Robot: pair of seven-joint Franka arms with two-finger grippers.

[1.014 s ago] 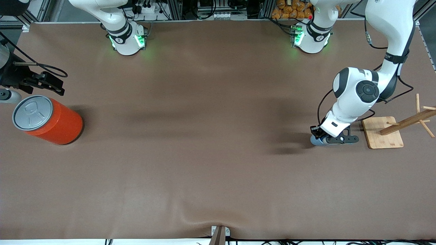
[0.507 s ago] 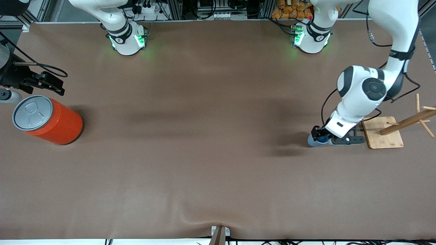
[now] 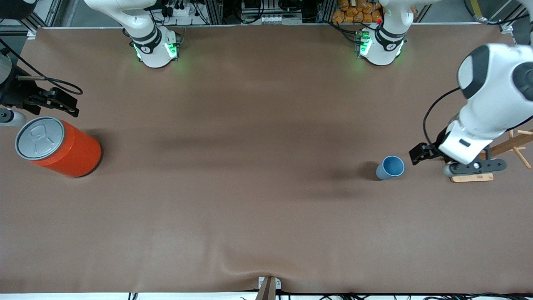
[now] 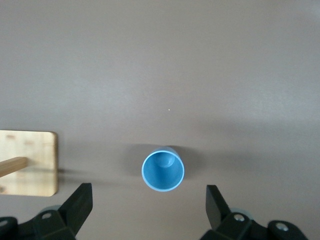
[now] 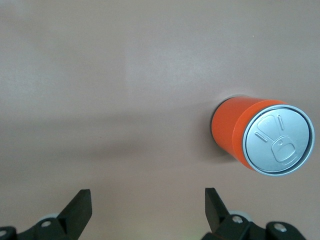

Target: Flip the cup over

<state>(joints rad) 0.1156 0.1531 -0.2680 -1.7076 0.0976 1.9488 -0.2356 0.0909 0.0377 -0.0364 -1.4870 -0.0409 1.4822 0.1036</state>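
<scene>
Light-blue plastic marks the cup (image 3: 390, 167), which stands upright on the brown tabletop (image 3: 250, 187) toward the left arm's end, mouth up, its darker blue inside plainly showing in the left wrist view (image 4: 163, 171). Its long axis runs vertical – so we judge the flip done, or close to it. We find the left gripper (image 3: 452, 160) in the air roughly over the cup, fingers spread wide and holding nothing; the cup sits apart from the wooden stand, toward the middle of the tabletop. In its own camera the cup lies between the two spread fingertips (image 4: 80, 202), lower down and untouched. The left arm is by far the nearer one. The right gripper (image 3: 52, 102) waits over the tabletop beside the orange can (image 3: 62, 148) at the right arm's end – fingers also spread, empty, well apart from the cup
</scene>
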